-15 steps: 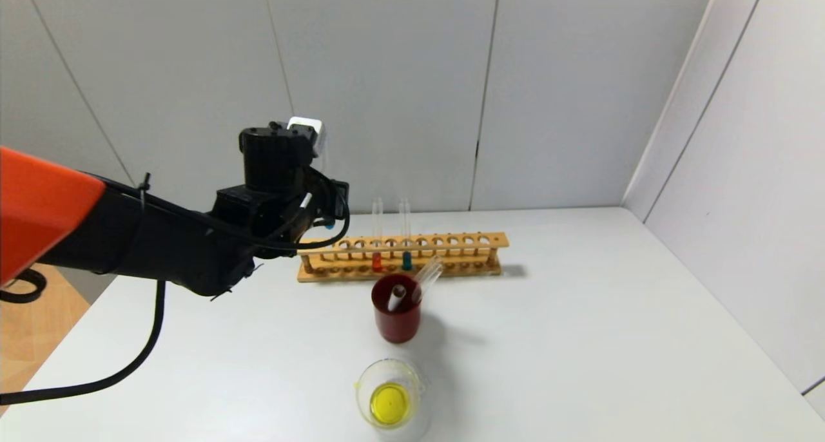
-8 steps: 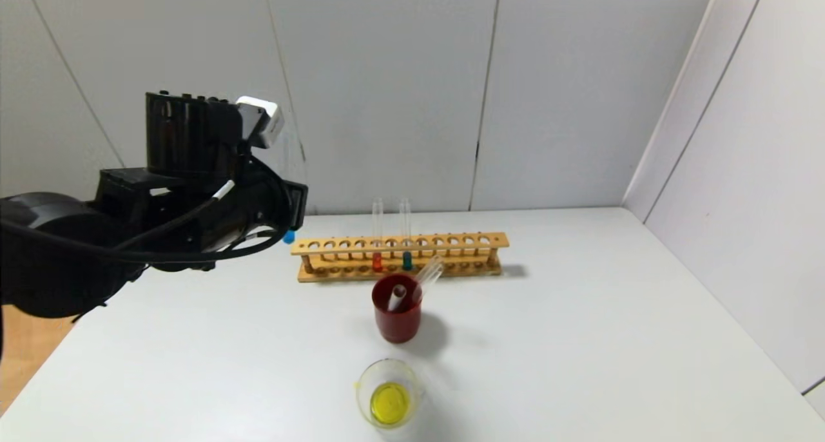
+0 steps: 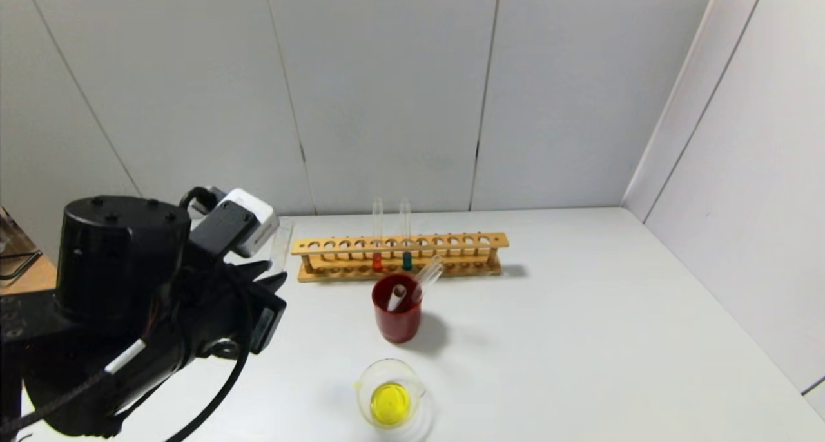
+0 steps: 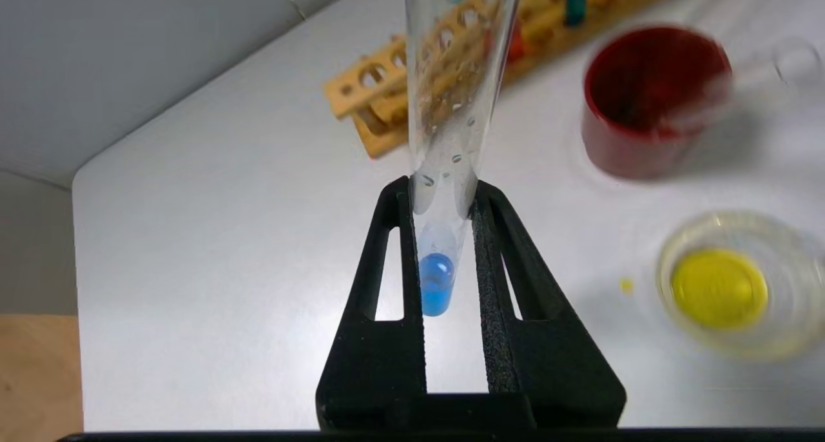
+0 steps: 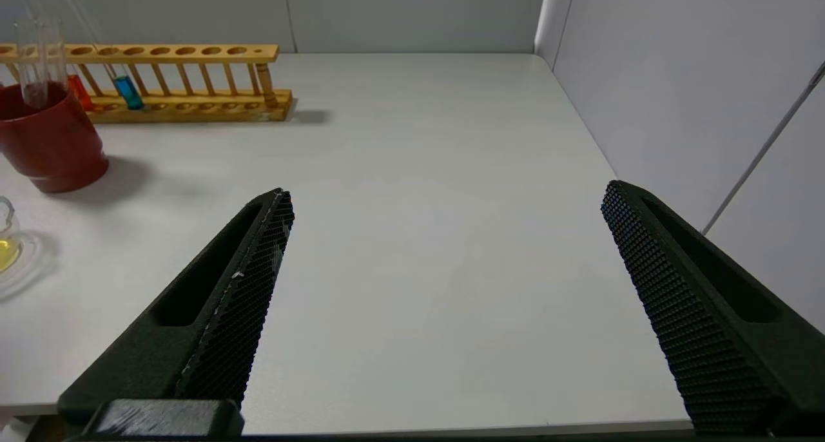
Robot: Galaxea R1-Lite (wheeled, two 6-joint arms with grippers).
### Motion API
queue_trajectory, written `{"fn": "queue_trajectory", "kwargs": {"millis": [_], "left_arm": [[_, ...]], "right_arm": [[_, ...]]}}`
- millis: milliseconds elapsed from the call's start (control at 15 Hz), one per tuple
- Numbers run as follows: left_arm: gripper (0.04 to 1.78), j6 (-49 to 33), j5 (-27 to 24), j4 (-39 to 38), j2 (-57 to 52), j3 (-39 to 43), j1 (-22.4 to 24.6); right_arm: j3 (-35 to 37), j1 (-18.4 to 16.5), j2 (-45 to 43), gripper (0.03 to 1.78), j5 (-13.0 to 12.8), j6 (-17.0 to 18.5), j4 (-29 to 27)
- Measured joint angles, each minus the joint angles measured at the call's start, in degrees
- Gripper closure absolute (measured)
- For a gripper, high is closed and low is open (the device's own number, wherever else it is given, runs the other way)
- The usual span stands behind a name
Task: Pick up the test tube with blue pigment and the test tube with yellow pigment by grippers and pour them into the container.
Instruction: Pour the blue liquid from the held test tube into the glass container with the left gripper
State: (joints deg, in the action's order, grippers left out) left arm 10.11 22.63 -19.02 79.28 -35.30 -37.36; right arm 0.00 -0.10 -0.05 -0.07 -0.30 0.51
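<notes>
My left gripper [image 4: 443, 187] is shut on the test tube with blue pigment [image 4: 437, 281], gripping low on the glass just above the blue liquid. In the head view this arm [image 3: 122, 261] hangs over the table's near left, well left of the container [image 3: 390, 397]. The container is a low clear beaker holding yellow liquid [image 4: 718, 287]. No test tube with yellow pigment is in view. A second blue-teal tube [image 3: 407, 260] stands in the rack. My right gripper [image 5: 448, 194] is open and empty above the table's near right.
The wooden rack [image 3: 399, 255] stands at the back with a red-orange tube [image 3: 377, 261] beside the teal one. A dark red cup [image 3: 396, 313] holding empty tubes sits between rack and beaker. A small yellow drop [image 4: 624, 285] lies beside the beaker. Walls close the back and right.
The left arm has swung level toward the near left, away from the rack, carrying the blue tube with it. Nothing on the table moved.
</notes>
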Motion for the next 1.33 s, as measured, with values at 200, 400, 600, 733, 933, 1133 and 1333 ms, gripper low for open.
{"fn": "queue_trajectory", "kwargs": {"millis": [200, 400, 600, 733, 933, 1133, 1333], "left_arm": [[1.52, 2.5, 1.2, 0.0, -1.8, 5.4, -4.2], [1.52, 9.3, 1.2, 0.0, -2.0, 7.7, -6.3], [1.52, 15.6, 1.5, 0.2, -1.3, 8.3, -7.9], [1.52, 18.6, 2.9, 0.5, -0.4, 8.6, -9.6], [1.52, 23.5, 3.5, 1.6, 1.5, 8.6, -11.8], [1.52, 26.4, 3.7, 1.7, 4.8, 8.3, -13.6], [1.52, 32.1, 5.4, 1.1, 8.1, 8.2, -14.3]], "right_arm": [[0.0, 0.0, 0.0, 0.07, 0.0, 0.0, 0.0], [0.0, 0.0, 0.0, 0.07, 0.0, 0.0, 0.0], [0.0, 0.0, 0.0, 0.07, 0.0, 0.0, 0.0], [0.0, 0.0, 0.0, 0.07, 0.0, 0.0, 0.0], [0.0, 0.0, 0.0, 0.07, 0.0, 0.0, 0.0], [0.0, 0.0, 0.0, 0.07, 0.0, 0.0, 0.0], [0.0, 0.0, 0.0, 0.07, 0.0, 0.0, 0.0]]}}
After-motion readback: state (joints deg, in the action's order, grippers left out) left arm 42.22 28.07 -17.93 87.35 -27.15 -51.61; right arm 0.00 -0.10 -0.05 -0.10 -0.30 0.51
